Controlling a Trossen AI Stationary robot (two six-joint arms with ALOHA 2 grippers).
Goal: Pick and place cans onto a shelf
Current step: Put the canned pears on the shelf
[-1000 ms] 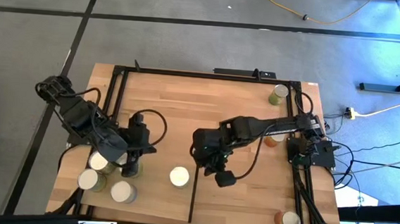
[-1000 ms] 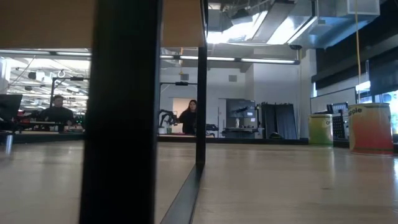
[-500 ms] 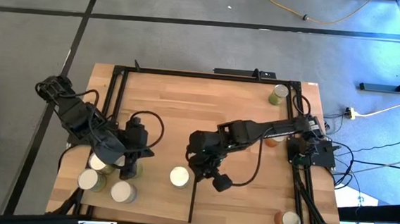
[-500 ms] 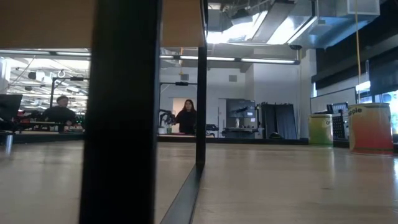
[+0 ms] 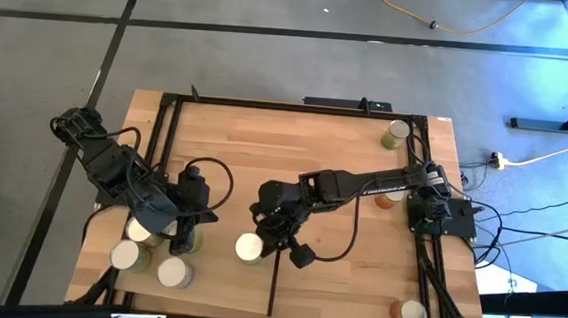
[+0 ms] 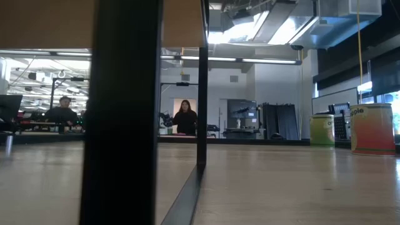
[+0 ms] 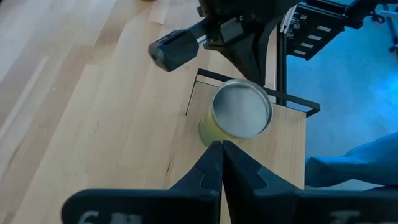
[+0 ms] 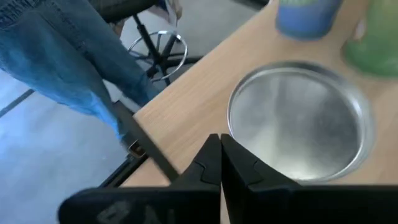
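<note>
The right claw (image 5: 261, 240) is seen in the high view reaching across to the middle of the desk (image 5: 295, 150), its fingers (image 8: 214, 163) pressed together with nothing between them, right beside a can with a pale top (image 5: 249, 248); whether the can is touched cannot be told. In the right wrist view that can's silvery top (image 8: 300, 124) fills the area just past the fingertips. The can stands on the pale shelf (image 5: 217, 285) close to the thin dark divider (image 5: 273, 291). The left claw (image 5: 186, 236) is held over the near-left part of the desk, its fingers (image 7: 221, 163) also closed together on nothing, next to several cans (image 5: 155, 253) grouped on the shelf. Further cans are found at the far right corner (image 5: 396, 134), beside the right arm's base (image 5: 389, 198), and at the near right corner (image 5: 410, 313).
</note>
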